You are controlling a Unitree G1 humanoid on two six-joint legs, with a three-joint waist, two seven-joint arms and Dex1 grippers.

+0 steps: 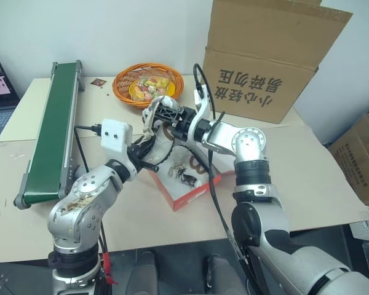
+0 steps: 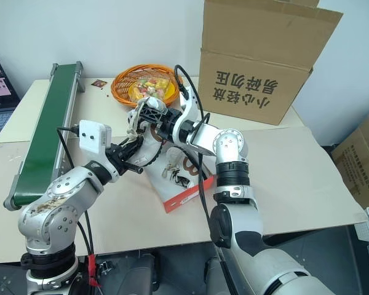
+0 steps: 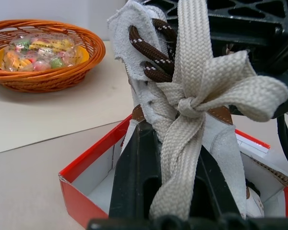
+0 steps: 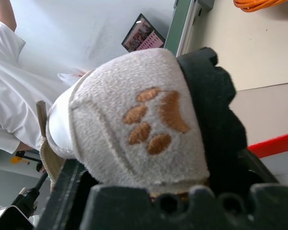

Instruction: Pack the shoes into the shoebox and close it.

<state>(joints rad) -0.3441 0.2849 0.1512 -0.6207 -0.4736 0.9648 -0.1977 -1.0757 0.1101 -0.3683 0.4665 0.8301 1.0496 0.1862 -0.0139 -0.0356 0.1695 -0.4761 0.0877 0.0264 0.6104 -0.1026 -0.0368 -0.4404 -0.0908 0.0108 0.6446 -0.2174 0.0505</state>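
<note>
Both grippers hold one shoe (image 1: pixel 163 126) above the red shoebox (image 1: pixel 184 195): left gripper (image 2: pixel 134 161) is clamped on it, right gripper (image 1: pixel 160 114) pinches its top. Left wrist view shows its bow; right wrist view shows a paw print. Nearby sit a basket (image 1: pixel 147 85) and carton (image 1: pixel 267 55).

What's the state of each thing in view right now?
shoebox: open, one shoe inside.
held shoe: aloft over the box, laces tied.
left hand: shut on held shoe.
right hand: around held shoe's end.
basket: filled with sweets.
brown carton: flaps open.
</note>
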